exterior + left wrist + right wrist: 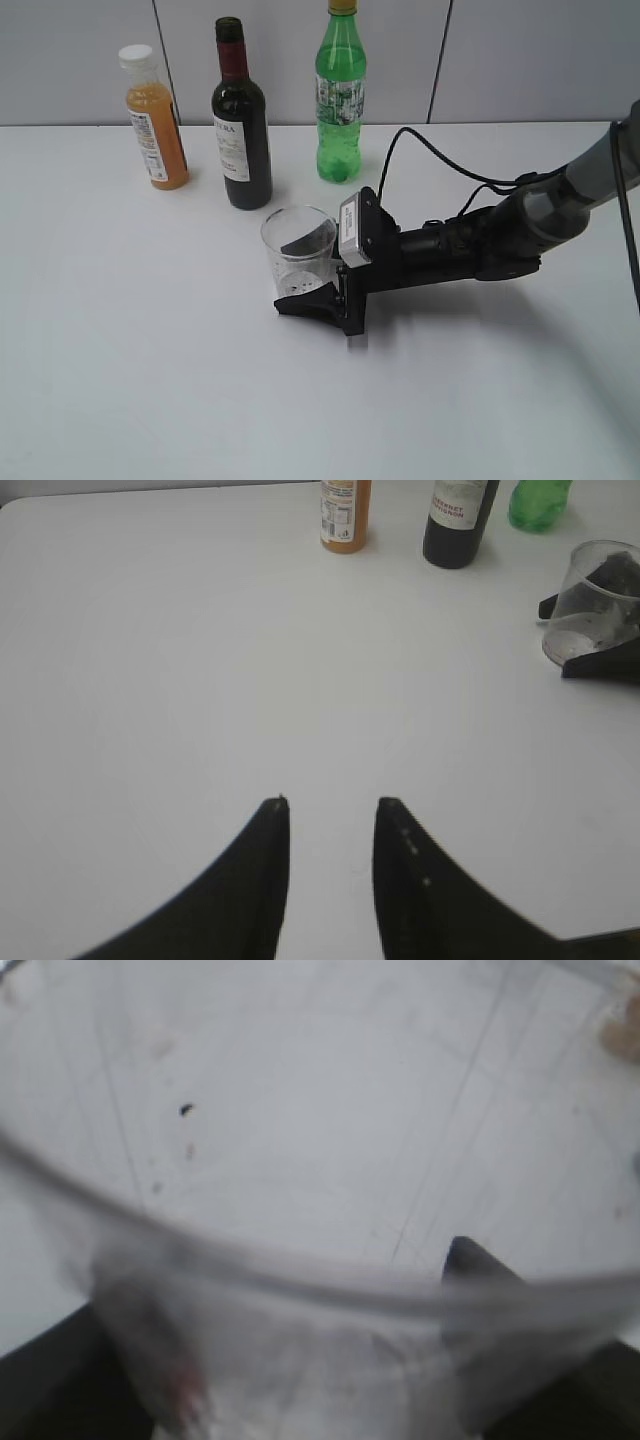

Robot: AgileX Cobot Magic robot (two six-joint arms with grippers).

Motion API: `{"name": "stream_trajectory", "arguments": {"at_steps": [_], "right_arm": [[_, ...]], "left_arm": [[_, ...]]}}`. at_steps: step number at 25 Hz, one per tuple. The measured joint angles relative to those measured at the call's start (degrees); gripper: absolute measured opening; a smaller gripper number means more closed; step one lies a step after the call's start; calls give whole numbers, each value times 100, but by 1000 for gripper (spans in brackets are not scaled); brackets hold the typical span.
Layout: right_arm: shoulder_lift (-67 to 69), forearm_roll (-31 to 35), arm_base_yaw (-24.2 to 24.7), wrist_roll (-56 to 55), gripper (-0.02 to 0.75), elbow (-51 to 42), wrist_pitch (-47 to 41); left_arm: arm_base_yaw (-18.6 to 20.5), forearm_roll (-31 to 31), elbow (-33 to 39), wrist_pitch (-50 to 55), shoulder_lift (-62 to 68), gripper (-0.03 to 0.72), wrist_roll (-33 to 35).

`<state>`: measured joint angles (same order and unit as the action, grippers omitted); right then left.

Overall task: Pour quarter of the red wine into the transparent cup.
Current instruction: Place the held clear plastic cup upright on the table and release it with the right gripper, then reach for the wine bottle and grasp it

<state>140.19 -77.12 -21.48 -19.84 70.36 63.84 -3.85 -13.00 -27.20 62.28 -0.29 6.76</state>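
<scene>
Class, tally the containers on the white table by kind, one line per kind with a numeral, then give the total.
Bottles: 3 (orange juice bottle, wine bottle, green soda bottle)
Cups: 1 (transparent cup, with the right hand at it)
Total: 4

Glossy dark glass wine bottle [240,125], clear thin plastic cup [299,250], matt white table [150,350]

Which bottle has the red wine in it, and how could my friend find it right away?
Look along the back of the white table, where three bottles stand in a row. The red wine is the middle one, between the orange juice bottle and the green soda bottle. It alone is dark glass, with a white label.
</scene>
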Motion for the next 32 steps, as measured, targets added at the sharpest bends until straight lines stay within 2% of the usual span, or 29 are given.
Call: {"name": "stream_trajectory", "arguments": {"at_steps": [5,11,22,25,28,32], "right_arm": [[-28,-201,153,-109,638,-25,10],[-363,-391,569,-122,638,-517,-94],[-1851,-497,1386,-208,633,-1255,-1005],[-2485,-389,1450,-606,618,-1263,-1879],[-3139,-35,1461,-1174,603,-1249,-3339],[-3741,98,1460,-2533,592,-1082,-5250]], "left_arm": [[0,0,0,0,0,230,0],[0,0,0,0,0,230,0],[0,0,0,0,0,230,0],[0,0,0,0,0,230,0],[0,0,0,0,0,230,0],[0,0,0,0,0,230,0]]}}
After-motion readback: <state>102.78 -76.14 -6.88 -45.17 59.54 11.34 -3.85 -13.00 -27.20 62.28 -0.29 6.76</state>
